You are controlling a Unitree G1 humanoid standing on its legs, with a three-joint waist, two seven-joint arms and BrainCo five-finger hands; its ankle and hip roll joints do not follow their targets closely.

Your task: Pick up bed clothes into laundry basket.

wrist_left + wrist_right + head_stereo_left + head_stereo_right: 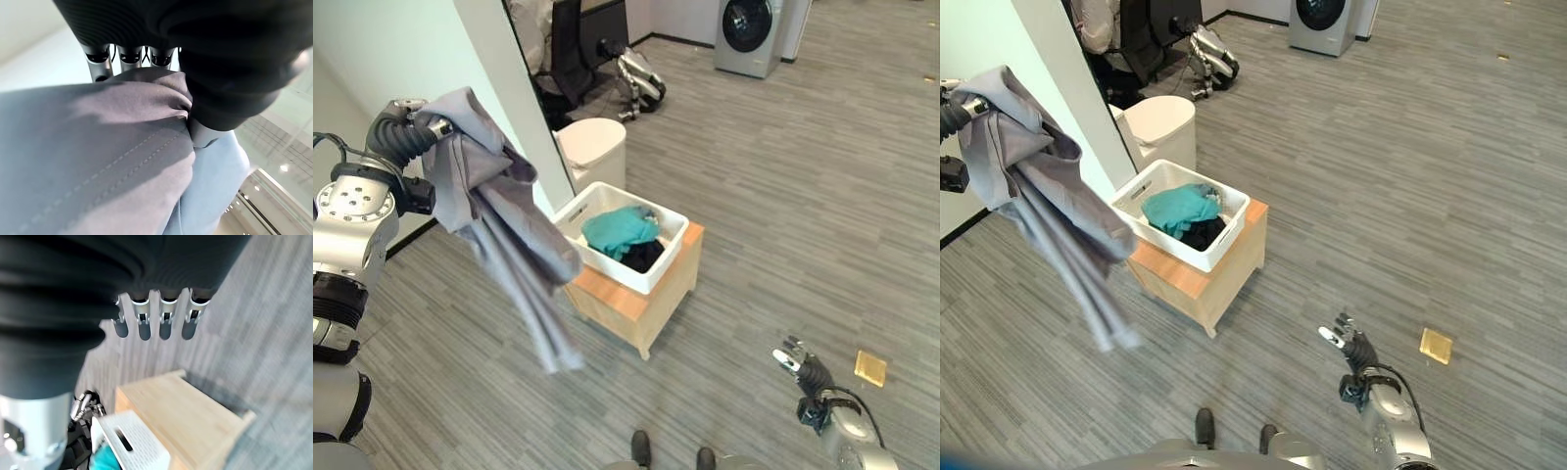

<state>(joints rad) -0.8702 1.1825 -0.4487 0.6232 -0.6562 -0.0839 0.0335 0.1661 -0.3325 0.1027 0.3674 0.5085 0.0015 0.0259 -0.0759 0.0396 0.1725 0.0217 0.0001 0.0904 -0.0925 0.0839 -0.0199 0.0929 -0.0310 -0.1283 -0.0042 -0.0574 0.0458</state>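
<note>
Here, the left hand (423, 125), raised at far left, has its fingers curled into a grey garment (499, 230) that hangs in the air, left of the white laundry basket (661, 257). The basket holds teal cloth (621, 231) and sits on a wooden stand (641, 305). The left wrist view shows the pinch. The right hand (1351, 347), low and near right, has relaxed fingers over open carpet (803, 196).

No readable text, no labels, no numbers, no signs
</note>
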